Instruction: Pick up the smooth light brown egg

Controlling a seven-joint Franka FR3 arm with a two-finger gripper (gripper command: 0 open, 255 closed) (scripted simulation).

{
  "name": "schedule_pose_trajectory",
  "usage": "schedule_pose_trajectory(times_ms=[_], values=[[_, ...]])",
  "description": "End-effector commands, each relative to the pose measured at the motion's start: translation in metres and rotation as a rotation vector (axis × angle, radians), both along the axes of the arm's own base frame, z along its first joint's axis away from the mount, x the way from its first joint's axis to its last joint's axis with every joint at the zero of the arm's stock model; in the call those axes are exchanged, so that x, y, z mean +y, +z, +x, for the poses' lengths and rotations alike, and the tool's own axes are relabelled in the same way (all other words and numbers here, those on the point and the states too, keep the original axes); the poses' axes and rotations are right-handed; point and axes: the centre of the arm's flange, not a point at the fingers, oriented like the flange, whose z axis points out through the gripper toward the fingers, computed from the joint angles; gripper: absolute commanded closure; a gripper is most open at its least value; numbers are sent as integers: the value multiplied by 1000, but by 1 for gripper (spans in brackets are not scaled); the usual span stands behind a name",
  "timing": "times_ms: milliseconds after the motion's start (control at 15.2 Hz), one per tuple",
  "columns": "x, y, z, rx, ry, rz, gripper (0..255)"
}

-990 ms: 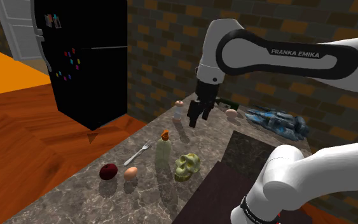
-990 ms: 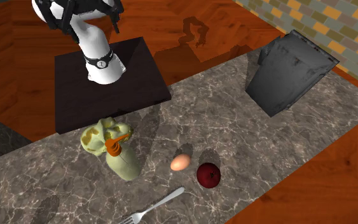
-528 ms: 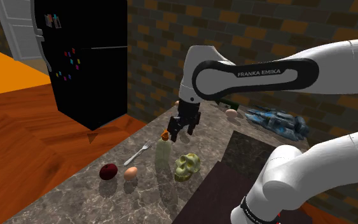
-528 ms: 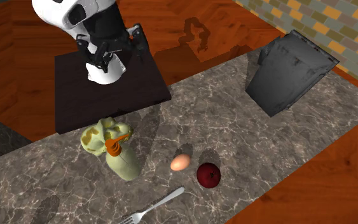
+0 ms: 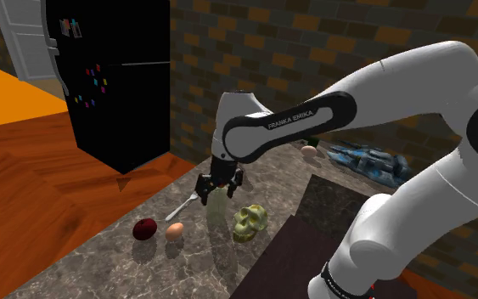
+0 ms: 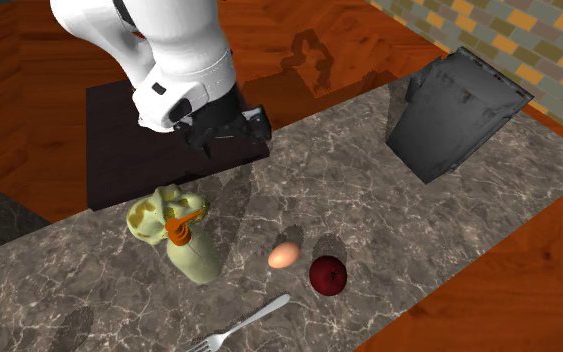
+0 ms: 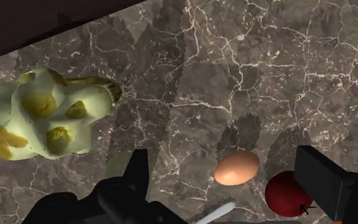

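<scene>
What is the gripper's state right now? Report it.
Gripper: open, holding nothing; the light brown egg lies untouched on the marble counter.

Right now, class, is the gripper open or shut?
Open: in the wrist view the gripper holds its fingers wide apart, clasping nothing; the egg lies unheld.

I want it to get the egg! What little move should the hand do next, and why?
Probably lower the open gripper toward the egg. In the wrist view the egg lies on the counter about midway between the fingers, not touched yet, with a dark red apple close beside it.
</scene>
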Motion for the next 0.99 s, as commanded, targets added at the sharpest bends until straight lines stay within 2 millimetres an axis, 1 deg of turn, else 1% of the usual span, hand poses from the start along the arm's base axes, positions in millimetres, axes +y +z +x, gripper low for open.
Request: schedule_pose_trajectory(times_ms=[0,462,924], values=[[5,-22,13,0,-45,5,0],[24,-96,63,4,-190,18,0],[37,-169,115,8,-335,30,0]])
